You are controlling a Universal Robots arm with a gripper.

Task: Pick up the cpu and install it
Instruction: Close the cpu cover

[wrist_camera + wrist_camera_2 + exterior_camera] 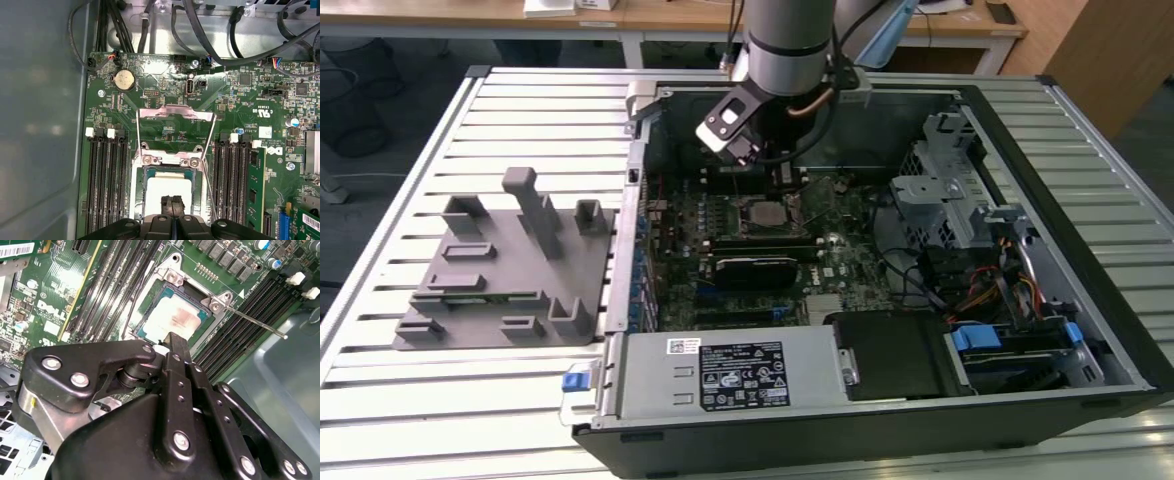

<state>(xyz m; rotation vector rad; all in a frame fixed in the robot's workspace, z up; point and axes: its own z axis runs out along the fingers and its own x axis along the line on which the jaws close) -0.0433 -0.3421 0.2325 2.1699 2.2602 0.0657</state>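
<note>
1. One arm [787,40] reaches down into the open computer case [854,445] in the exterior view.
2. The cpu [167,192] lies flat in its socket on the motherboard [165,75], silvery top up, with the load plate [175,122] swung open.
3. The gripper [172,204] hangs just over the cpu's edge, its two fingers pressed together and holding nothing.
4. A grey fixture [494,280] sits on the slatted table [400,150], beside the case on the exterior view's left.

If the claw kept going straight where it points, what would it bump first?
Most likely the cpu, the silvery square chip sitting in its socket on the green board. The claw points right at it; how close it is, I cannot tell.
</note>
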